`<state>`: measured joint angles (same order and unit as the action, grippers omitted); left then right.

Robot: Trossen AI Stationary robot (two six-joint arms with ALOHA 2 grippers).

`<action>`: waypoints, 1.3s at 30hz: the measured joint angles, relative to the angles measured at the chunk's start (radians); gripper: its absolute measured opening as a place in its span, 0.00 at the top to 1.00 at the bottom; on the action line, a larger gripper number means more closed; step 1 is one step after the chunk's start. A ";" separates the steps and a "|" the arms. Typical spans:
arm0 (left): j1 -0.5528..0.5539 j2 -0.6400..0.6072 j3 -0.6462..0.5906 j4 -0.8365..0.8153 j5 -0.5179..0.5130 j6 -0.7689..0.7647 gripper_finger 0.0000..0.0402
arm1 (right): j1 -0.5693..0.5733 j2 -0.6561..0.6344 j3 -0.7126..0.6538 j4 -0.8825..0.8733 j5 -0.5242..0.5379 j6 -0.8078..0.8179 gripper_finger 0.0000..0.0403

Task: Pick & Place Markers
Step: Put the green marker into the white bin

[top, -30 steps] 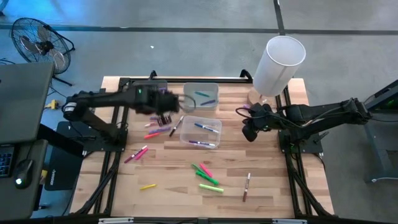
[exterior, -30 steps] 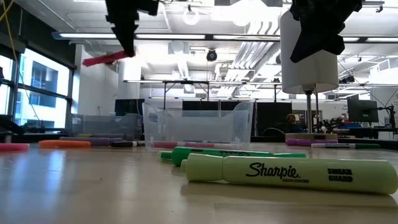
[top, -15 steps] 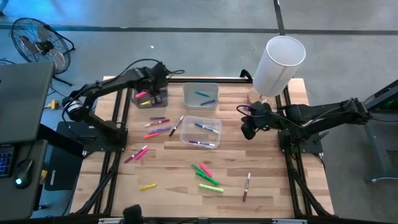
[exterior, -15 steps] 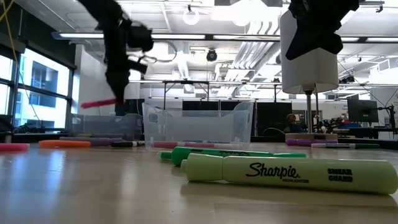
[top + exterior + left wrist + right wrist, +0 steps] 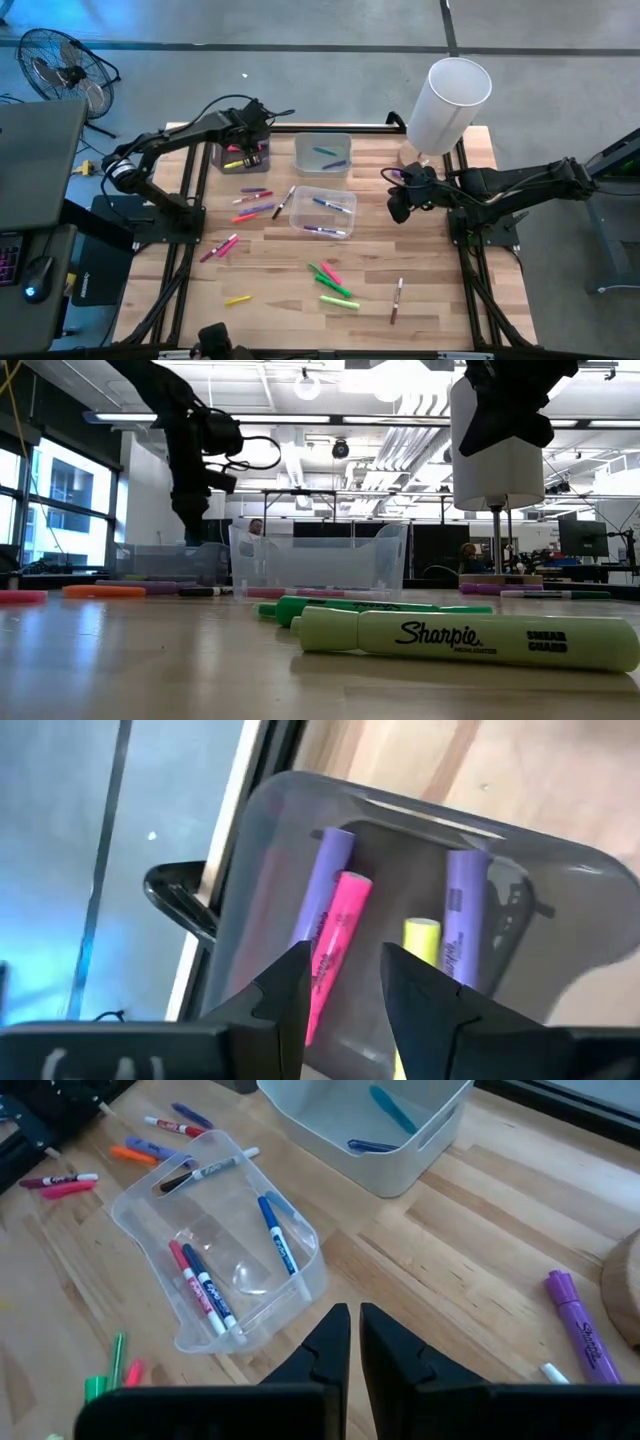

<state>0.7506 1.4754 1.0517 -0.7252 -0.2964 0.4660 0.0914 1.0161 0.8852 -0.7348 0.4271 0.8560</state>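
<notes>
Top view of the wooden table with both arms. The left gripper hangs above a grey bin at the far left of the table; its fingers are parted and hold nothing. Seen from the left wrist, this bin contains a pink marker, 2 purple markers and a yellow marker, the pink one lying directly beyond the gap between the fingers.

The right gripper waits above the table's right part, near the white cylinder; its fingers are nearly closed, with nothing between them.

A clear bin near the table's centre holds a blue marker and a red and a blue marker side by side. Behind it, a pale bin holds a teal marker and a blue one.

Loose markers lie on the table: a group between the grey and clear bins, a pink pair farther left, a single yellow one, green and pink ones nearer the front, and a red-tipped one. A purple marker lies near the cylinder's base. In the low view, a yellow-green Sharpie highlighter fills the foreground.
</notes>
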 joint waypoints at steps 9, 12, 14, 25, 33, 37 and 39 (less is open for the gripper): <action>-0.069 -0.126 0.067 -0.135 0.299 -0.266 0.77 | 0.000 0.005 0.000 -0.042 -0.022 0.010 0.96; -0.132 -0.206 0.067 -0.170 0.347 -0.329 0.83 | 0.000 0.028 0.000 -0.106 -0.015 0.047 0.96; -0.189 -0.261 0.067 -0.171 0.354 -0.381 0.88 | 0.000 0.052 0.000 -0.148 -0.018 0.074 0.96; -0.507 -0.388 0.024 -0.146 0.340 -0.533 0.99 | 0.000 0.193 0.000 -0.300 -0.033 0.082 0.96; -0.664 -0.464 -0.240 0.096 0.339 -0.766 1.00 | -0.042 0.224 0.000 -0.532 -0.030 0.067 0.89; -0.711 -0.467 -0.280 0.137 0.332 -0.863 1.00 | -0.123 0.222 -0.012 -0.527 -0.081 -0.083 0.80; -0.730 -0.467 -0.280 0.146 0.325 -0.883 1.00 | -0.171 0.222 -0.052 -0.494 -0.123 -0.149 0.76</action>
<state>0.0205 1.0088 0.7720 -0.5791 0.0288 -0.4165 -0.0801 1.2381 0.8329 -1.2291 0.3043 0.7072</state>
